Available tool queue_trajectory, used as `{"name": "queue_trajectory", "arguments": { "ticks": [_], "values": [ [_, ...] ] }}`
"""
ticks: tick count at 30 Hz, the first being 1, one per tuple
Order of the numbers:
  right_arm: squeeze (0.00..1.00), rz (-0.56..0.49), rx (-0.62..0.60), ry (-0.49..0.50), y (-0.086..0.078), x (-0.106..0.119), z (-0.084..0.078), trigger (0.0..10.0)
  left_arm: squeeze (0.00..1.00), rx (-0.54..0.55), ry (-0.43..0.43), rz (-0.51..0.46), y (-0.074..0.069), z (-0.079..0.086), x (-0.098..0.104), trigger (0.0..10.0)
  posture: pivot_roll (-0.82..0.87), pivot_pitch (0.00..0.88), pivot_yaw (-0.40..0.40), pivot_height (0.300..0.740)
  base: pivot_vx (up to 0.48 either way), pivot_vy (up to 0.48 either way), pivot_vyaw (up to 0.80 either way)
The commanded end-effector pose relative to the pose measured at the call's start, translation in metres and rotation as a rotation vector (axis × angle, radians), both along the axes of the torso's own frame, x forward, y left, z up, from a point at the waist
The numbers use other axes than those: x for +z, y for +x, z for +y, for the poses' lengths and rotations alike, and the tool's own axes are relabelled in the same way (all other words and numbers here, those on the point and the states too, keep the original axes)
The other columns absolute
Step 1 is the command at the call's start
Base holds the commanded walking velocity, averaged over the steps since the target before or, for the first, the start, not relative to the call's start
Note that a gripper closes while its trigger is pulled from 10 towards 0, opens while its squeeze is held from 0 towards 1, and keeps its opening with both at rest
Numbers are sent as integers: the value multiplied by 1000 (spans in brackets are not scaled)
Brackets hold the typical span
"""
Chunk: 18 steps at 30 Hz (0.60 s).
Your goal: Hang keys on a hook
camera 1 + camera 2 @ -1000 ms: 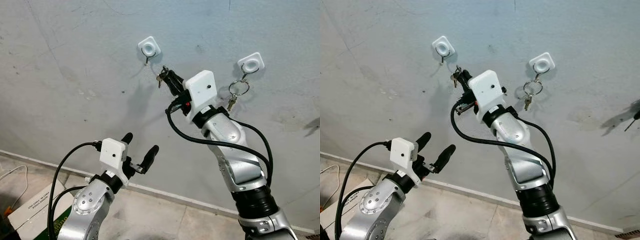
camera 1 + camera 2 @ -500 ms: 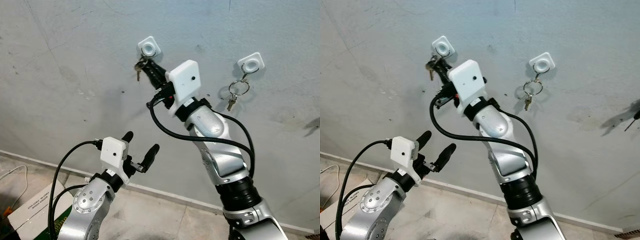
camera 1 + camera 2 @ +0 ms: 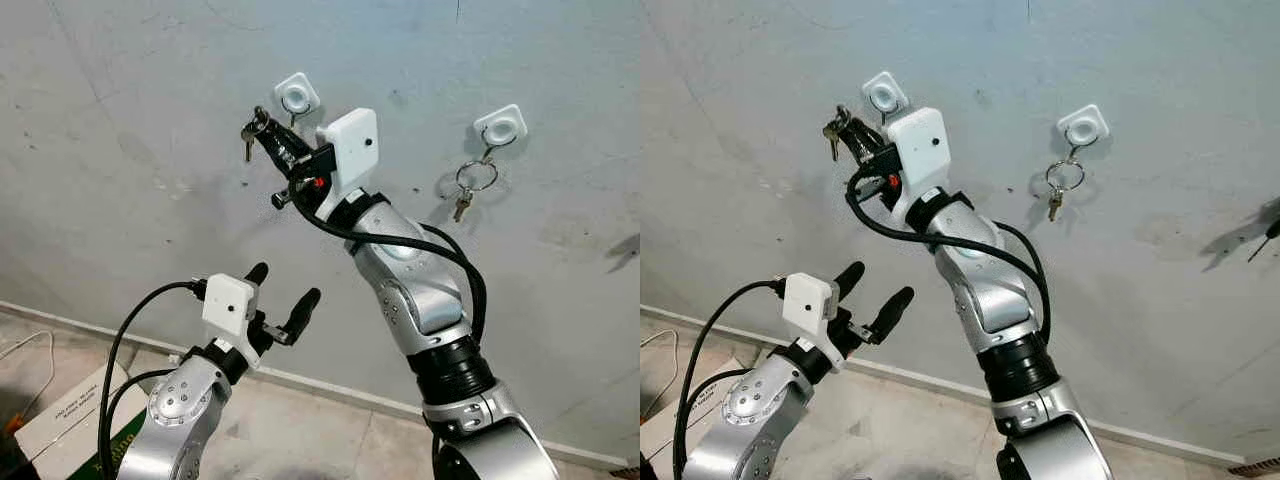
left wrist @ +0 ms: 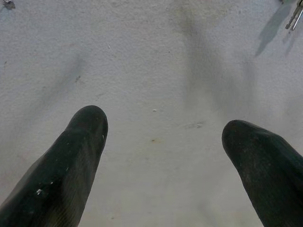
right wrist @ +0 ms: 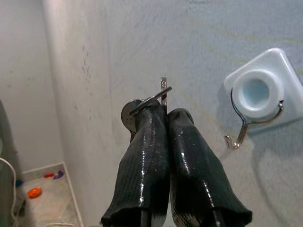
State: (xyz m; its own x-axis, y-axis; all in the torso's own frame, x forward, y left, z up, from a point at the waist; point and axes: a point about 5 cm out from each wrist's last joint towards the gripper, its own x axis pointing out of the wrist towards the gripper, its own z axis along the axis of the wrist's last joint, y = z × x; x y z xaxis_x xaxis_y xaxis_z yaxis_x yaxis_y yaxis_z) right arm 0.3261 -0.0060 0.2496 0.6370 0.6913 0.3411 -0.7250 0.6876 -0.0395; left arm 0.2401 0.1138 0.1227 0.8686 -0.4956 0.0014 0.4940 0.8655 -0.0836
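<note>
The right arm [image 3: 420,290] is being held raised and bent toward the left, its gripper [image 3: 262,128] being kept pinched together at the fingertips. The left arm [image 3: 180,410] is being held low, its gripper [image 3: 280,290] being held spread, pointing toward the wall.

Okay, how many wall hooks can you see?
2. The left hook is bare, beside the right hand gripping keys. The right hook already holds a second key set.
</note>
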Motion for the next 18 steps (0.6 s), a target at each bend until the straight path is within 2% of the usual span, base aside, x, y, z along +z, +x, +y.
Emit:
{"name": "queue_trajectory", "arguments": {
  "ticks": [1,8,11,18],
  "values": [
    [0,-3,11,19,1,7,3,10000,0,5,7,4,0,0,-2,10000,80,75,7,740,0,0,0],
    [0,58,-27,24,9,-1,-4,10000,0,4,9,4,1,0,-2,10000,79,76,7,740,0,0,0],
    [0,156,11,70,11,-5,-3,10000,0,2,11,3,1,-1,-2,10000,78,76,8,740,0,0,0],
    [0,274,86,155,12,-7,0,10000,0,3,14,0,1,0,-1,10000,83,76,8,740,0,0,0]
  ]
}}
